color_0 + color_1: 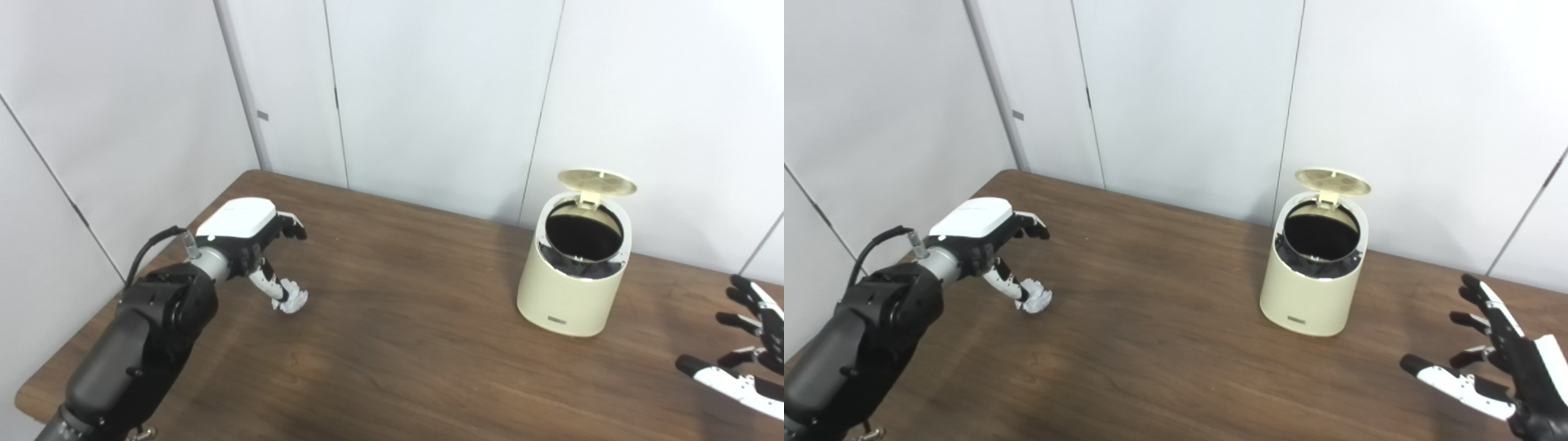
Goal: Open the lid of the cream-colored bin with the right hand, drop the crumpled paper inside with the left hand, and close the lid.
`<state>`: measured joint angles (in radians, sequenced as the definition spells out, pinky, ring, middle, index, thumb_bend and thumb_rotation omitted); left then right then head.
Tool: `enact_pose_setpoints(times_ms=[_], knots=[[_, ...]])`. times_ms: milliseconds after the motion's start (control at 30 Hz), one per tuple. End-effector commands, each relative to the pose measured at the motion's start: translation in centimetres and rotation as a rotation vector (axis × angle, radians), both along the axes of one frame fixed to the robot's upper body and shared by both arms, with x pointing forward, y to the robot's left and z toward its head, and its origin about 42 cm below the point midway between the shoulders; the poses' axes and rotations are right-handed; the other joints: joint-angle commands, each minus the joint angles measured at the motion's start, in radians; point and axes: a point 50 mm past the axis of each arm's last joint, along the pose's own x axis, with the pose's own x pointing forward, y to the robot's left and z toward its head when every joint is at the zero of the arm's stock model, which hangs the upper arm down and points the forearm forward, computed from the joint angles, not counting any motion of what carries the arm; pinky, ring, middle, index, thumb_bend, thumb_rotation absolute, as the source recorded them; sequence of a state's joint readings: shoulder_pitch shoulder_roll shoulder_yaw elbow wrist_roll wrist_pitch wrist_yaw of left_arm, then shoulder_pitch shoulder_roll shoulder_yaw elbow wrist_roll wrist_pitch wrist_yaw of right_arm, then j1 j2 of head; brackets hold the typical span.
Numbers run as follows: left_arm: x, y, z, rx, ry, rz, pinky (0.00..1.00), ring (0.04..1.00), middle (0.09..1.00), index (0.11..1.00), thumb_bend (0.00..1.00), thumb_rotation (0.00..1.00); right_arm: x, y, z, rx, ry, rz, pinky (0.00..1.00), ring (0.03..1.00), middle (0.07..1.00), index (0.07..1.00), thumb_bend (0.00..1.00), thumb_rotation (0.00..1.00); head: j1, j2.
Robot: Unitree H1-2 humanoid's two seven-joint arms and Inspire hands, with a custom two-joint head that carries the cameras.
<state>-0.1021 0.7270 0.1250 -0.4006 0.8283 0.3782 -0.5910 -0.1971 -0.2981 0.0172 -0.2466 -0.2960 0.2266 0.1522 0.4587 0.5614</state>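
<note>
The small cream-colored round plastic bin (1314, 288) stands on the brown wooden table (1164, 361), its lid (1332, 181) up; the white crumpled paper ball (1036, 301) lies far left, touching the left robot hand (989, 242)'s thumb, fingers apart; the right robot hand (1497, 361) hovers spread wide, holding nothing.

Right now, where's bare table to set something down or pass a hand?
Widest bare patch: between the crumpled paper and the cream-colored bin, running to the near edge. Also bare between bin and open right hand. Crowded only at the far left, where the left hand reaches over the paper.
</note>
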Motion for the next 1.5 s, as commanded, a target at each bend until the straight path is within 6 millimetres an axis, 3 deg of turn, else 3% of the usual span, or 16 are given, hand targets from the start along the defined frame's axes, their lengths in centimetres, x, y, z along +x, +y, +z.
enact_pose_setpoints(times_ms=[0,167,300,500,767,1067,1467], knots=[[0.4,0.7,1.5,0.048,-0.039,0.012,0.66,0.765,0.767,0.752,0.90,0.00,0.1,-0.2,2.1,-0.018,-0.087,0.012,0.46,0.806,0.912,0.925,0.86,0.44,0.000,0.002],[0.8,1.0,0.8,0.059,-0.016,0.018,0.59,0.736,0.783,0.759,0.91,0.02,0.0,-0.2,2.0,-0.023,-0.084,0.014,0.44,0.798,0.908,0.925,0.87,0.45,-0.002,0.004],[1.0,1.0,0.0,0.046,-0.016,0.010,0.52,0.652,0.715,0.746,0.93,0.00,-0.1,-0.2,1.9,-0.023,-0.082,0.011,0.43,0.781,0.902,0.924,0.88,0.46,-0.004,0.006],[1.3,0.5,-0.7,0.018,0.013,0.021,0.60,0.727,0.760,0.749,0.89,0.00,-0.2,-0.3,1.9,-0.022,-0.081,0.009,0.42,0.779,0.902,0.924,0.89,0.48,-0.010,0.012],[1.9,0.7,-2.4,0.031,0.017,0.011,0.61,0.697,0.745,0.732,0.90,0.02,-0.7,-0.3,1.7,-0.022,-0.068,-0.004,0.38,0.748,0.899,0.909,0.91,0.49,-0.030,0.017],[2.2,-0.4,-3.3,0.065,0.027,0.016,0.50,0.632,0.696,0.726,0.88,0.04,-0.7,-0.7,1.9,-0.035,-0.072,-0.009,0.46,0.784,0.906,0.924,0.88,0.46,-0.037,0.020],[1.9,-0.3,-4.1,0.021,0.042,0.009,0.55,0.707,0.758,0.718,0.88,0.02,-0.8,-0.8,2.0,-0.034,-0.069,-0.013,0.45,0.776,0.910,0.919,0.88,0.46,-0.033,0.029]])
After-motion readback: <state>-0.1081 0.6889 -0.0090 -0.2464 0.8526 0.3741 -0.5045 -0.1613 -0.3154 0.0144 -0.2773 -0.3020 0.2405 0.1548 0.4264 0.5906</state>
